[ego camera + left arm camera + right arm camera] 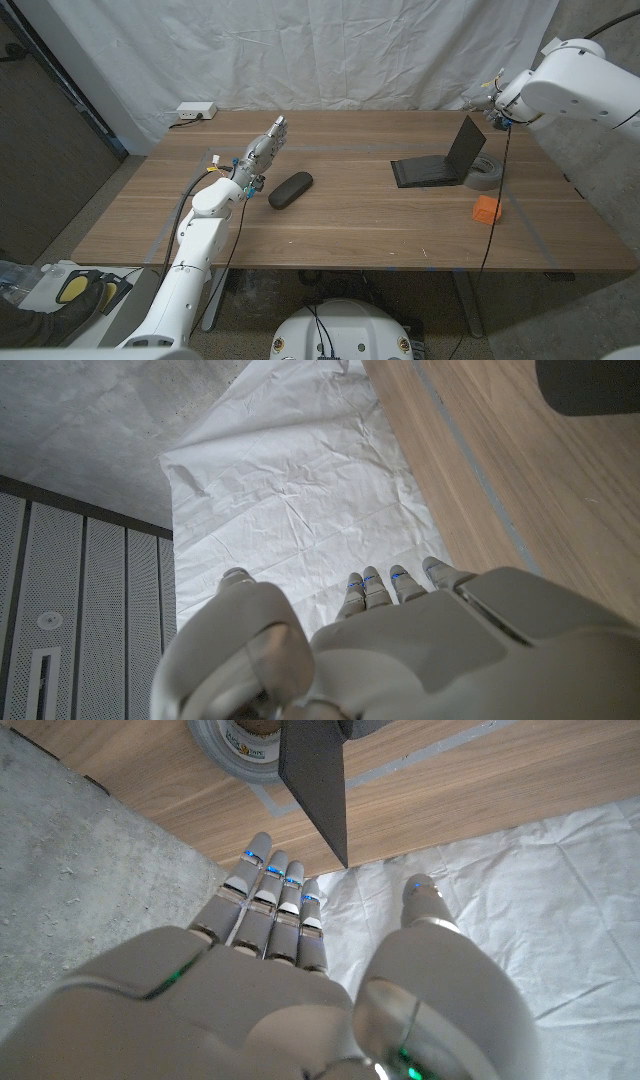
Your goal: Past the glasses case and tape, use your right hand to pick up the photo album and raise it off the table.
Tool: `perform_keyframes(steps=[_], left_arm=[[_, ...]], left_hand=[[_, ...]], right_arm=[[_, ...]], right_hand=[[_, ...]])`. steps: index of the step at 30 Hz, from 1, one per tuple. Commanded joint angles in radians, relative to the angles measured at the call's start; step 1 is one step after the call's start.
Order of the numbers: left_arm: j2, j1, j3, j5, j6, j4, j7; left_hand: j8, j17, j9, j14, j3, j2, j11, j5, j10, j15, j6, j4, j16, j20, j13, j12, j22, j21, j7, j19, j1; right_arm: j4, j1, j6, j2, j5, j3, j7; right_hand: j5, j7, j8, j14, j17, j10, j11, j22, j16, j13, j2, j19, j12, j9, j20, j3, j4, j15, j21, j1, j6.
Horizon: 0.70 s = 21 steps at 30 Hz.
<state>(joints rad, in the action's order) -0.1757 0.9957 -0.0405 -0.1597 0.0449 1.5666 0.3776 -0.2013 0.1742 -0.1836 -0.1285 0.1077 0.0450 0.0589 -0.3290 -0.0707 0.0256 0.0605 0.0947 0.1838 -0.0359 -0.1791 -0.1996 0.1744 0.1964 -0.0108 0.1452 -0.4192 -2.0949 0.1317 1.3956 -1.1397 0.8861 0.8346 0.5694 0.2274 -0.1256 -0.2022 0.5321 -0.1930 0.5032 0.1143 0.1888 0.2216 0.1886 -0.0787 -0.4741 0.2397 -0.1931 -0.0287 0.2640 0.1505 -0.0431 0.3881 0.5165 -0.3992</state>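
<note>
The photo album (440, 165) lies on the right half of the wooden surface (340, 225), open like a book: its lower cover rests flat, with the long side running roughly left to right across the surface, while the other dark cover stands up at the right end, leaning a little to the right. In the right wrist view that raised cover (318, 780) shows as a dark slab edge-on. Just behind the standing cover sits the tape (484, 170), a grey roll lying flat, touching or nearly touching the album; its core is visible at (243, 740). A small orange block (487, 209) rests nearer the front edge, apart from both.

The glasses case (290, 189), dark and oval, lies closed near the middle-left, its long axis slanting from front-left to back-right.

The right hand (492, 97) hovers above the far right edge, fingers (270, 905) straight and together, thumb apart, holding nothing. The left hand (262, 152) is held beside the case, fingers extended, empty.

A white power strip (195, 112) sits at the back left corner.
</note>
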Motion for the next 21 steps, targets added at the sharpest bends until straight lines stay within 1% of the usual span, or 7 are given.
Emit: perform_keyframes(steps=[1, 3, 5, 9, 12, 21], left_arm=[[0.0, 0.01, -0.012, -0.008, 0.01, 0.011, 0.001], [-0.002, 0.014, -0.013, -0.006, 0.005, 0.019, 0.0], [-0.002, 0.016, -0.013, -0.005, 0.003, 0.02, 0.0], [0.0, 0.018, -0.013, -0.006, 0.004, 0.017, 0.001], [0.001, 0.018, -0.014, -0.008, -0.001, 0.013, 0.001], [0.003, 0.022, -0.011, -0.003, -0.007, 0.019, -0.002]], left_hand=[[0.005, 0.005, -0.005, -0.007, 0.007, 0.001, 0.002, -0.001, -0.009, -0.003, 0.003, -0.002, -0.001, -0.056, -0.005, 0.003, 0.004, -0.001, 0.006, 0.01, -0.009], [0.005, 0.005, -0.005, -0.007, 0.007, 0.001, 0.002, -0.001, -0.01, -0.003, 0.004, -0.002, -0.001, -0.056, -0.005, 0.003, 0.004, -0.001, 0.007, 0.01, -0.01], [0.005, 0.005, -0.005, -0.007, 0.008, 0.001, 0.002, -0.001, -0.011, -0.004, 0.004, -0.002, -0.001, -0.055, -0.005, 0.004, 0.004, -0.001, 0.006, 0.01, -0.01], [0.005, 0.005, -0.005, -0.007, 0.008, 0.001, 0.0, -0.001, -0.012, -0.004, 0.005, -0.002, -0.001, -0.055, -0.005, 0.004, 0.004, -0.001, 0.007, 0.01, -0.01], [0.005, 0.005, -0.005, -0.007, 0.009, 0.002, 0.001, 0.0, -0.012, -0.004, 0.005, -0.002, -0.001, -0.055, -0.005, 0.004, 0.005, -0.001, 0.007, 0.011, -0.011], [0.005, 0.005, -0.005, -0.008, 0.01, 0.002, 0.0, 0.0, -0.013, -0.004, 0.005, -0.002, -0.001, -0.054, -0.005, 0.004, 0.005, -0.001, 0.006, 0.012, -0.011]], right_arm=[[0.043, -0.049, 0.0, 0.01, 0.028, 0.061, 0.007], [0.049, -0.055, 0.0, 0.013, 0.028, 0.068, 0.004], [0.056, -0.064, 0.0, 0.017, 0.026, 0.079, 0.002], [0.074, -0.077, 0.0, 0.027, 0.02, 0.096, -0.008], [0.089, -0.079, 0.0, 0.036, 0.006, 0.099, -0.026], [0.132, -0.108, 0.0, 0.058, -0.025, 0.139, -0.065]], right_hand=[[0.007, -0.001, 0.005, -0.003, -0.004, -0.004, 0.001, 0.001, 0.0, 0.002, 0.001, 0.0, -0.003, -0.003, -0.005, 0.003, 0.003, -0.003, -0.004, 0.015, 0.007], [0.008, 0.001, 0.005, -0.002, -0.004, -0.003, 0.001, 0.001, 0.0, 0.002, 0.002, -0.001, -0.003, -0.003, -0.005, 0.003, 0.003, -0.002, -0.004, 0.016, 0.009], [0.008, -0.002, 0.007, -0.001, -0.004, -0.001, -0.002, 0.001, 0.0, 0.002, 0.002, -0.002, -0.002, -0.003, -0.004, 0.004, 0.003, 0.0, -0.004, 0.019, 0.012], [0.008, -0.006, 0.008, 0.001, -0.004, 0.003, 0.0, 0.001, 0.0, 0.002, 0.001, -0.007, -0.001, -0.003, 0.0, 0.004, 0.003, 0.004, -0.004, 0.022, 0.017], [0.009, -0.006, 0.008, 0.002, -0.004, 0.004, 0.001, 0.001, 0.0, 0.002, 0.002, -0.008, -0.001, -0.003, 0.001, 0.005, 0.004, 0.004, -0.004, 0.025, 0.018], [0.009, -0.006, 0.008, 0.007, -0.004, 0.006, 0.0, 0.002, 0.0, 0.002, 0.002, -0.011, -0.001, -0.003, 0.002, 0.006, 0.003, 0.008, -0.005, 0.029, 0.02]])
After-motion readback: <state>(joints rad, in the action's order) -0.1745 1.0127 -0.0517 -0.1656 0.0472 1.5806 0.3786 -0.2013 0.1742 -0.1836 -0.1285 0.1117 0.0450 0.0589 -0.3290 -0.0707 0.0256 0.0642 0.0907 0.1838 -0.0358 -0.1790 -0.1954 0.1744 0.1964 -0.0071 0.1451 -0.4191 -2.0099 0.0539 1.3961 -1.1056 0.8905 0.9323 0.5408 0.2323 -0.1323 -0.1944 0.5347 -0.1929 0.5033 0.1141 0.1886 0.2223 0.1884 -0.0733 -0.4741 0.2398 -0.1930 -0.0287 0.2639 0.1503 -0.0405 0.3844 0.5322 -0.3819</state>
